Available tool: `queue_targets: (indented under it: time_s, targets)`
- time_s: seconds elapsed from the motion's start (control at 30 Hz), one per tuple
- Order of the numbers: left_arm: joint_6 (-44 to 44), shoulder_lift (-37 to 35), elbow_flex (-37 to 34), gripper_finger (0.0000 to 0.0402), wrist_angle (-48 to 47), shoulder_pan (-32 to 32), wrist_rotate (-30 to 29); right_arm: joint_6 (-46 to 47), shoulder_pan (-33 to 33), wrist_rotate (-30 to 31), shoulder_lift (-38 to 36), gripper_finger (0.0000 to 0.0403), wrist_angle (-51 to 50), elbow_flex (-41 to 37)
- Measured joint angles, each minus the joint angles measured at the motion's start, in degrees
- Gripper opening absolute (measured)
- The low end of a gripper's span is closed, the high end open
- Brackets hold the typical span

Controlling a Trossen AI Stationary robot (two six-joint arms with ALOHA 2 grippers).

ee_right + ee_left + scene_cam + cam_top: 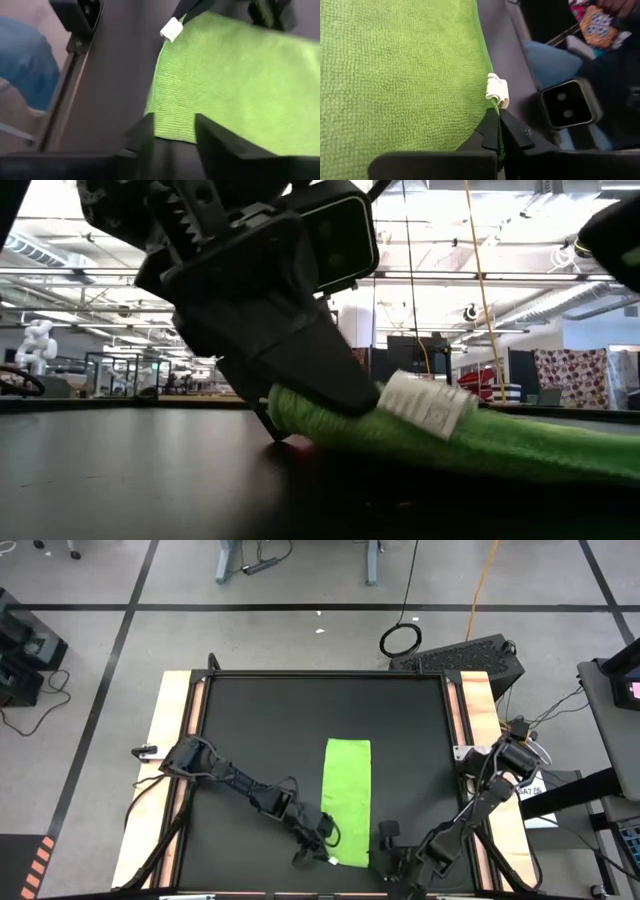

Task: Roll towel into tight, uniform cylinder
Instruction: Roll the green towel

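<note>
The lime-green towel lies folded into a long narrow strip on the black table, running from far to near. Its white tag sticks out at the near left corner. My left gripper is shut on the towel's edge right beside the tag, and it also shows in the low view. My right gripper is open at the towel's near right corner. Its two fingers stand on either side of that corner. I cannot tell whether they touch it. My left gripper pinches the towel's near edge between its two fingers, just beside the white tag at the near corner. The fingers slant down from above and from the table's left. The pinched edge bulges a little and the rest of the towel lies flat.
Light wooden rails run along the table's left and right sides. Bare black table surface lies left, right and beyond the towel. Blue cloth, perhaps a person's clothing, shows beyond the table's edge. The low-view camera stands close by the near edge.
</note>
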Motion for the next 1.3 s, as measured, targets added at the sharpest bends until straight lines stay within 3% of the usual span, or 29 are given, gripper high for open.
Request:
queue_targets:
  time_s: [0.13, 0.23, 0.4, 0.6, 0.77, 1.3]
  targets:
    - [-2.0, 0.0, 0.0, 0.0002, 2.4, 0.6, 2.2, -8.1, 2.3, 3.5, 0.4, 0.0201, -1.0, 0.1]
    - [-4.3, 0.0, 0.0, 0.0002, 6.6, 1.1, 3.8, -13.3, 4.0, 5.4, 2.5, 0.0221, -0.9, 0.1]
    - [-5.9, 0.0, 0.0, 0.0002, 8.0, 2.2, 4.5, -14.3, 5.4, 6.7, 6.8, 0.0199, 0.5, 0.1]
    - [-6.1, 0.0, 0.0, 0.0001, 8.0, 2.8, 4.4, -12.8, 7.4, 14.0, 8.2, 0.0154, 1.3, 0.2]
    - [-7.3, 0.0, 0.0, 0.0001, 7.9, 3.2, 4.1, -14.3, 7.4, 13.2, 8.3, 0.0137, 3.7, 0.2]
    - [-8.9, -0.1, 0.1, 0.0001, 9.1, 3.5, 2.5, -18.0, 5.4, 10.4, 11.4, 0.0134, 10.6, 0.3]
